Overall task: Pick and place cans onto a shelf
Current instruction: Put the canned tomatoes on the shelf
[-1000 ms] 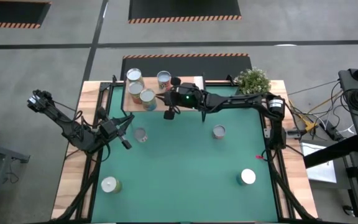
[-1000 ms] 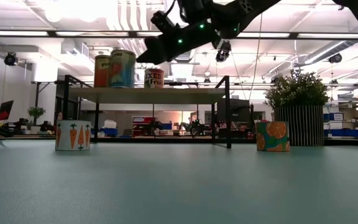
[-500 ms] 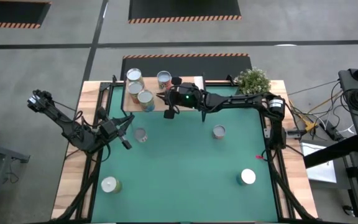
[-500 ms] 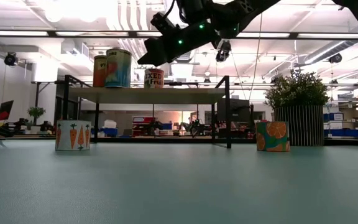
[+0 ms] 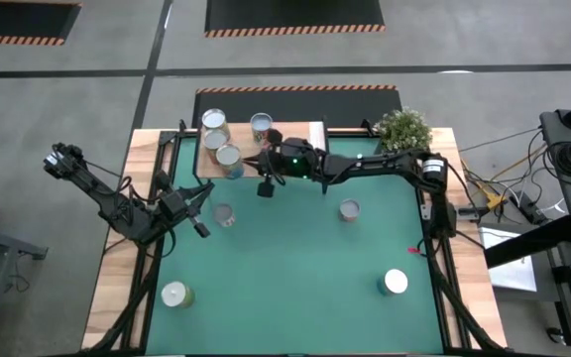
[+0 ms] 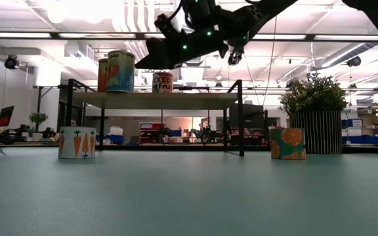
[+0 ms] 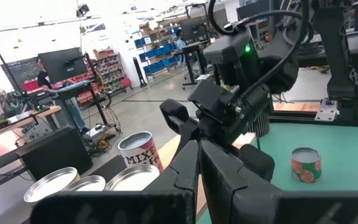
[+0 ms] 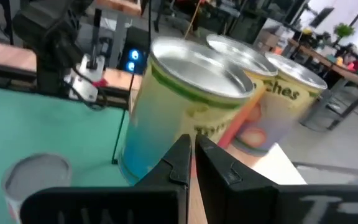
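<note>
The shelf (image 5: 295, 134) stands at the table's far edge on black legs (image 6: 241, 121). Several cans stand upright on it: one with a yellow and teal label (image 5: 228, 156) (image 6: 120, 71) (image 8: 179, 112), two behind it (image 5: 214, 121), and a "MIXED" can (image 5: 262, 124) (image 7: 137, 151). My right gripper (image 5: 250, 159) (image 8: 192, 146) is shut, over the shelf, at the yellow-teal can's side. My left gripper (image 5: 202, 229) (image 7: 198, 155) is shut and empty at the table's left, beside a carrot-label can (image 5: 224, 214). My right gripper touches the yellow-teal can's side wall (image 8: 166, 134) with the tips of its shut fingers. The fingers come from the table's right, slanting down. The can stands upright on the shelf board, next to the other cans.
More cans stand on the green mat: an orange-label one (image 5: 349, 209) (image 6: 287, 143), one near the front left (image 5: 175, 295), one near the front right (image 5: 395, 282). A potted plant (image 5: 402, 127) stands at the far right, beside the shelf.
My right gripper has moved toward the table's left over the shelf, fingers still shut. The yellow-teal can has slid left along the shelf board ahead of it, staying upright, closer to the cans at the shelf's left end.
</note>
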Tool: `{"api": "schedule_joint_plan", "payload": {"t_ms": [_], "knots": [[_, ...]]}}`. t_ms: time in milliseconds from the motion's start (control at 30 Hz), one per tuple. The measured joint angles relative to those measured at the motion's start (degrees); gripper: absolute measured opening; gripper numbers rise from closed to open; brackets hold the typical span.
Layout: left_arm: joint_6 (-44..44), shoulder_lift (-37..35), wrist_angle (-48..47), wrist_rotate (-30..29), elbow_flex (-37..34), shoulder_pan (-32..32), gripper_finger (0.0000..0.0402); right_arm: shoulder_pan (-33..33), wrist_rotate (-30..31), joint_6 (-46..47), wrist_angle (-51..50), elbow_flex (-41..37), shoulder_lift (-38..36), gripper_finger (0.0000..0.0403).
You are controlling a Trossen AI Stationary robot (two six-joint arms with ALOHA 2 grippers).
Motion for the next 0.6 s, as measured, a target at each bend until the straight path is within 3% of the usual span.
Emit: {"api": "schedule_joint_plan", "payload": {"t_ms": [133, 433, 600], "knots": [[0.0, 0.0, -0.1, 0.0, 0.0, 0.0, 0.0000, -0.1, 2.9, -1.5, -2.7, 0.0, -1.0, 0.0012], [0.0, 0.2, -0.1, 0.0, 0.0, 0.0, 0.0000, -0.1, -1.1, 2.3, 7.3, 0.0, 3.1, 0.0012], [-0.4, 0.1, 0.1, 0.0, 0.0, 0.0, 0.0000, 0.4, -0.4, 1.8, 4.9, 0.6, 3.2, 0.0012]]}}
